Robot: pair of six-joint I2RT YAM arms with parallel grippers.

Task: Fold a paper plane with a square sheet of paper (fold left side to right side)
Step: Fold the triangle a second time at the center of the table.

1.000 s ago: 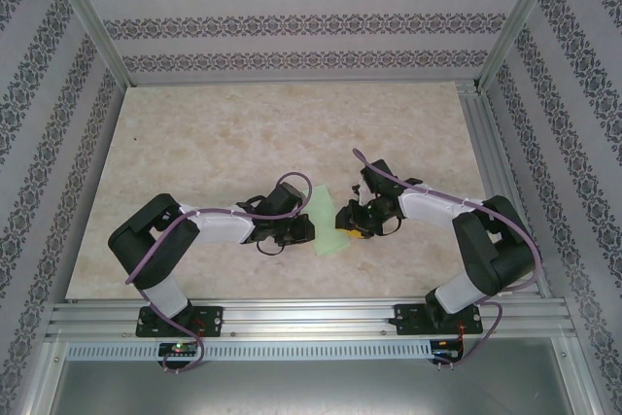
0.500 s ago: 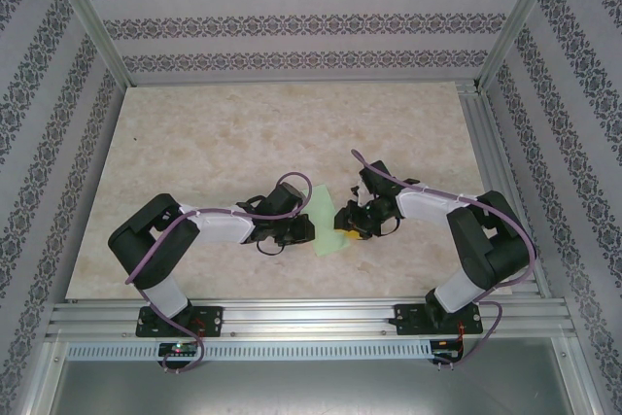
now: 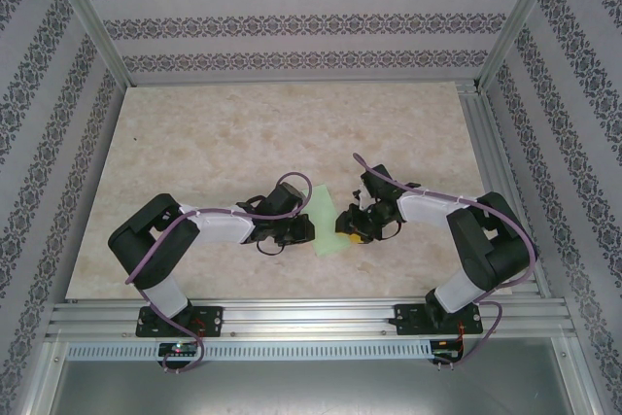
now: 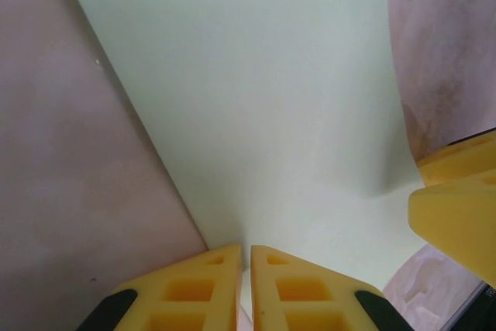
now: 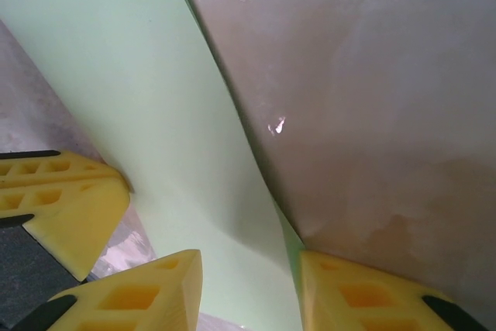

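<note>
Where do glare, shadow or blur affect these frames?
Right wrist view: white glare streaks on the glossy marbled tabletop; the pale mint-green sheet of paper has a soft shadow on its lower right part. Left wrist view: no glare, a soft shadow on the paper's right part, yellow fingertips slightly blurred. Top external view: even light, sharp.

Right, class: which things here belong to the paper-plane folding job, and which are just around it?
Belong to the job: square sheet of paper, left gripper, right gripper.
Just around it: table, patterned walls, aluminium frame.
</note>
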